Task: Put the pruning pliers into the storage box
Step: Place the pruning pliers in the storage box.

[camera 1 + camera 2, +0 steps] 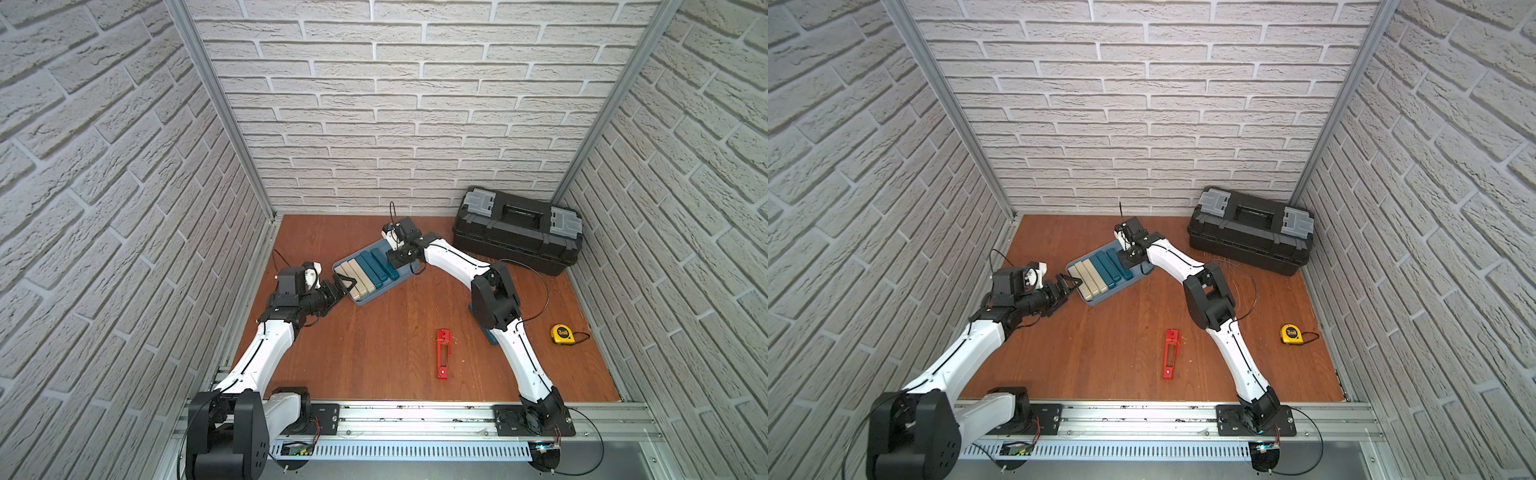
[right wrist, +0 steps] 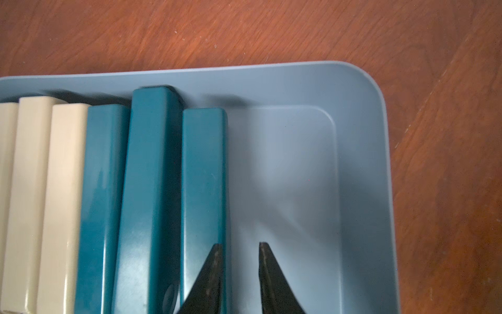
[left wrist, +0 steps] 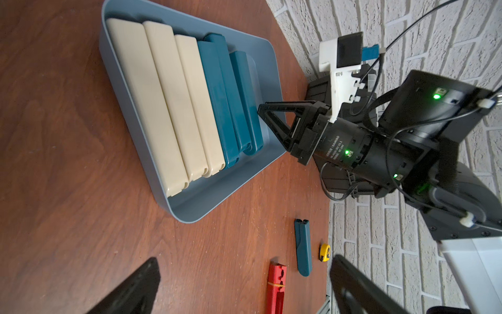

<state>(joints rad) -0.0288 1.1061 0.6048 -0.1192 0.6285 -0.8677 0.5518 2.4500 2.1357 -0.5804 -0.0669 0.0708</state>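
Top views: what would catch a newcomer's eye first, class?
The light blue storage box, left of centre towards the back, holds a tidy row of beige and teal pruning pliers. One red plier lies loose near the front; a black toolbox sits in the back right corner.

A robotics lab cell: brick-patterned panels (image 1: 415, 104), aluminium posts (image 1: 210, 83), and a left arm (image 1: 270, 345) and right arm (image 1: 519, 357) bolted to a rail (image 1: 415, 415).
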